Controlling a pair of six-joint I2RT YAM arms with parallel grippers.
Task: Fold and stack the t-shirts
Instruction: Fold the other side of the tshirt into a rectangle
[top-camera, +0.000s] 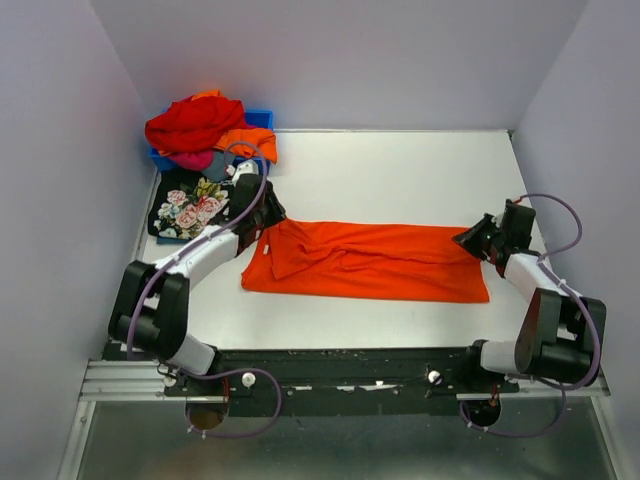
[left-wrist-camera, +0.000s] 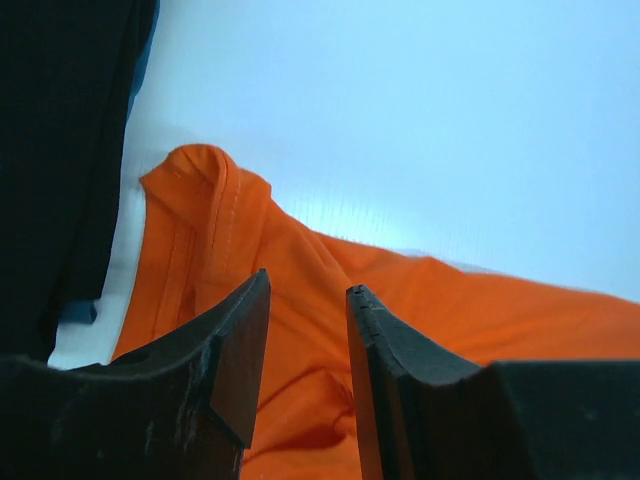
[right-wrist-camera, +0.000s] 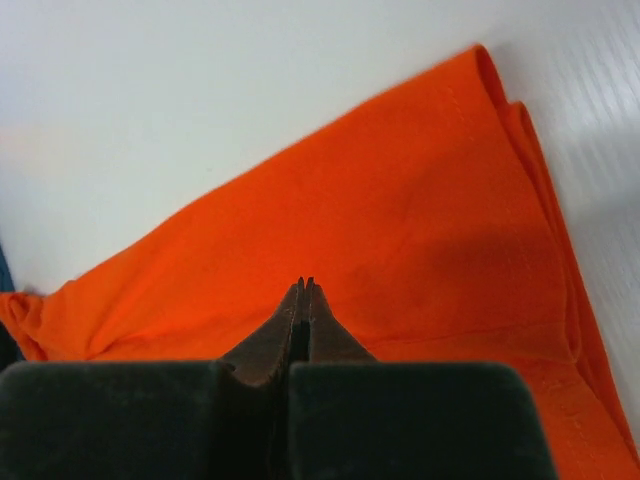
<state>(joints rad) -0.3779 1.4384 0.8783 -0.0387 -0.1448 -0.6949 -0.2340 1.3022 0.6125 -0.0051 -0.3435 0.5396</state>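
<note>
The left jaws stand spread just above the left end of the orange tee (top-camera: 365, 262). The right jaws are pressed together over its right end. The tee lies folded in a long band across the desk (top-camera: 400, 170), with a black rose tee (top-camera: 190, 208) beside the left arm.

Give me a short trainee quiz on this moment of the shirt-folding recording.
1. True or false: the left gripper is open and the right gripper is shut.
2. Which lies stretched out between the two grippers? A) the orange t-shirt B) a green towel C) a white sheet
3. Short answer: what holds the heap of unfolded t-shirts?

Key: 1 true; 2 A; 3 the blue bin at the far left corner.
</note>
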